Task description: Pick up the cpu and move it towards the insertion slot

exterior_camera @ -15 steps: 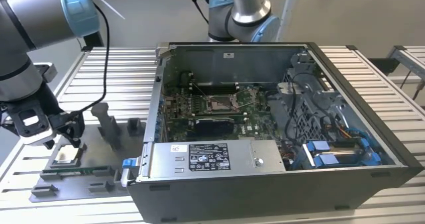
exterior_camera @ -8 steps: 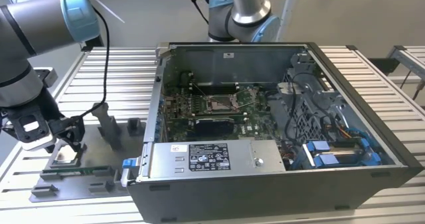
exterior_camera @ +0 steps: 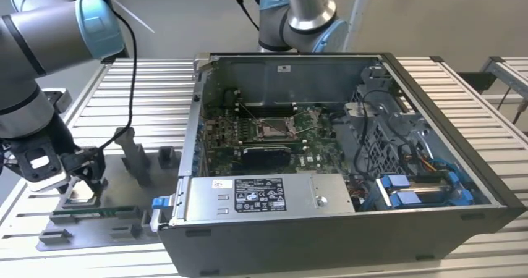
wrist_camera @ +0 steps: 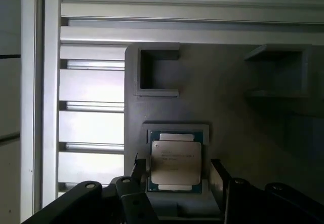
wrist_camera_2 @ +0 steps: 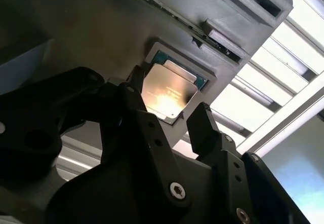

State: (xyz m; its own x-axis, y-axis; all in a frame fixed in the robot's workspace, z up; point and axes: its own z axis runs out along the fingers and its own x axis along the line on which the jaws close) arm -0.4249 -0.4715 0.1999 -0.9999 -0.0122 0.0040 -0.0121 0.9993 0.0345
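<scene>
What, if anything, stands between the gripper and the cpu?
Nothing visible. In the first wrist view the cpu lies uncovered in a recess of its grey holder. The gripper is open, with its fingers on either side of the chip and a gap at each side.

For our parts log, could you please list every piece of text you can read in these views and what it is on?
Nothing is legible enough to quote.
cpu: faint print on its metal top, too small to read.
power supply label: dense print and symbols, too small to read.
small white sticker: blurred, unreadable.
</scene>
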